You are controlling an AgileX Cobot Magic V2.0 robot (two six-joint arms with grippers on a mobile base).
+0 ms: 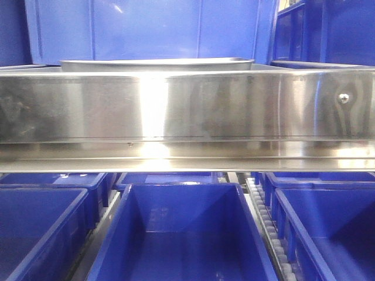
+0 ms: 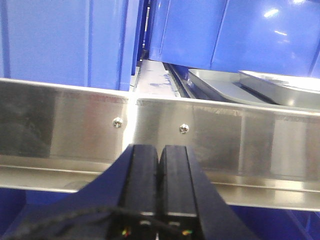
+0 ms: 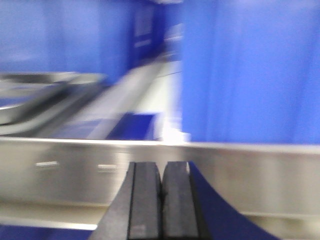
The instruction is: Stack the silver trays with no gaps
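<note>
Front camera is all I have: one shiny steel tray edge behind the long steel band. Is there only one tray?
Observer: No. The left wrist view shows two shallow silver trays, one lying tilted in the other.
Operator: Left gripper state?
Observer: The left gripper is shut, empty, in front of the long mirror-like steel band.
Operator: And the right?
Observer: The right gripper is also shut and empty; that view is blurred.

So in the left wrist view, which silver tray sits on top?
The right tray; it rests tilted over the left tray, which lies flat beneath it.
</note>
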